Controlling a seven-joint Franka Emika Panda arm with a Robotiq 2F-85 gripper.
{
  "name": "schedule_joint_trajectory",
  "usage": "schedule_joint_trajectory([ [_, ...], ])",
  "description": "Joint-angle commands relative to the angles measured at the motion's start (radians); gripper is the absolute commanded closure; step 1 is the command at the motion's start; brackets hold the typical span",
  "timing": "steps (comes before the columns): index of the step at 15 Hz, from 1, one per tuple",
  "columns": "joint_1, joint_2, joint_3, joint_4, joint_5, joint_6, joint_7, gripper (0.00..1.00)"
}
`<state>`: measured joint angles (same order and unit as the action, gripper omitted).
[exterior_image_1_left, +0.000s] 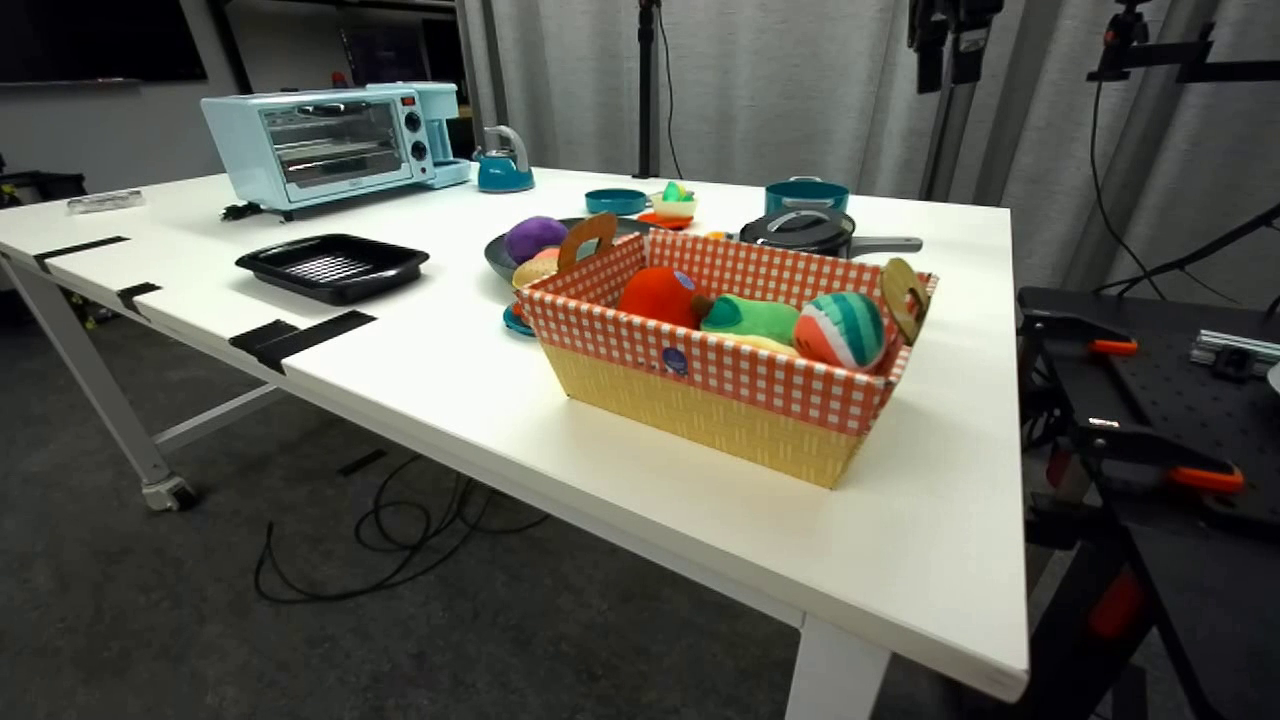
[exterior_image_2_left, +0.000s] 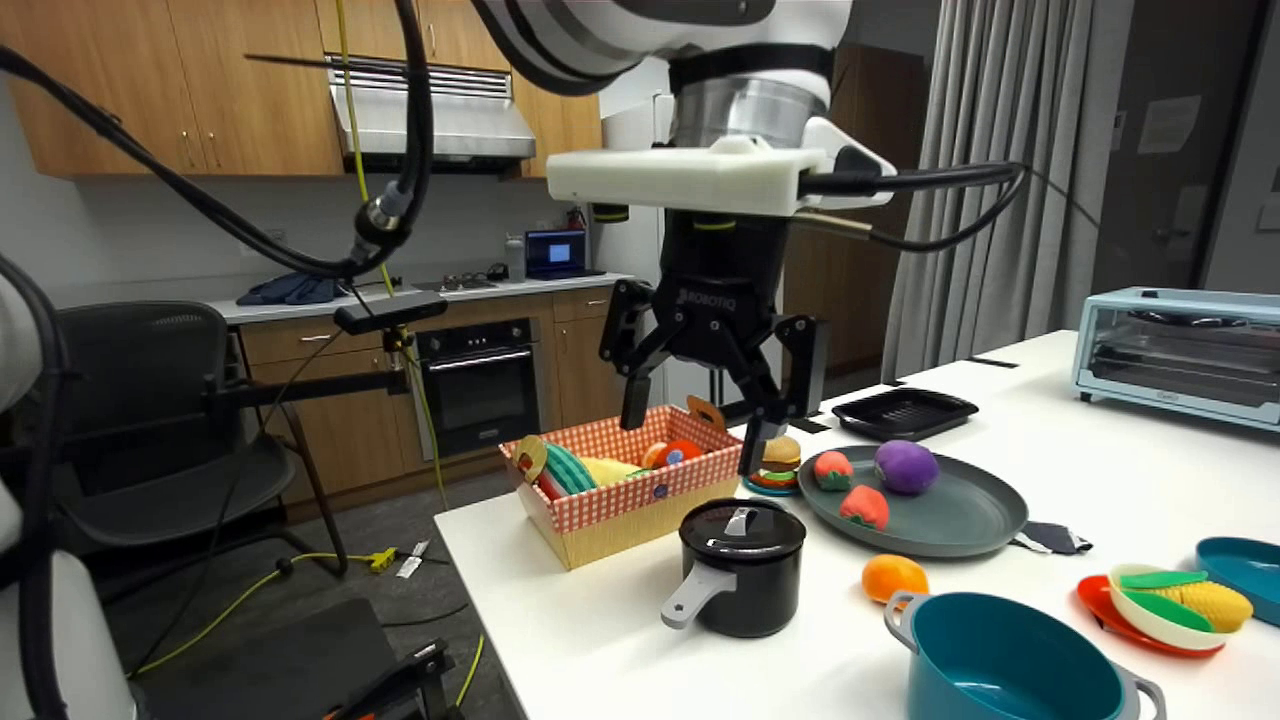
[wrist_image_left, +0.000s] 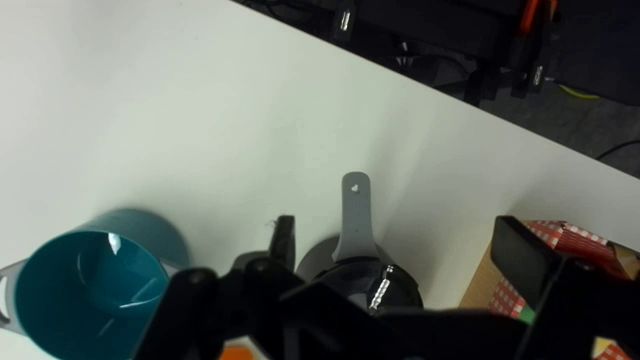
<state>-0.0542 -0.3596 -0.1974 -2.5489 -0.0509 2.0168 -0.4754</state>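
My gripper points down above the table, its fingers wide apart with nothing between them. Below it stands a black lidded saucepan, nearest to the jaws and apart from them in height. In the wrist view the saucepan's grey handle lies between the two fingertips, while the gripper's body covers part of the lid. A red-checked basket of soft toy food stands beyond the saucepan. It appears behind one finger in the wrist view. A teal pot sits to the other side, also seen in an exterior view.
An orange lies between saucepan and pot. A grey round pan bears a purple toy and strawberries. A toy burger, a bowl with corn, a black tray, a kettle and a blue toaster oven stand around.
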Motion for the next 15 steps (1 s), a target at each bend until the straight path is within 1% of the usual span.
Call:
schedule_joint_trajectory([
  [1, 0.034, 0.112, 0.062, 0.075, -0.020, 0.003, 0.022, 0.00],
  [4, 0.052, 0.199, 0.105, 0.135, -0.017, 0.010, 0.016, 0.00],
  [9, 0.067, 0.338, 0.157, 0.239, -0.028, 0.034, -0.005, 0.00],
  [15, 0.079, 0.473, 0.217, 0.339, -0.025, 0.115, -0.022, 0.00],
])
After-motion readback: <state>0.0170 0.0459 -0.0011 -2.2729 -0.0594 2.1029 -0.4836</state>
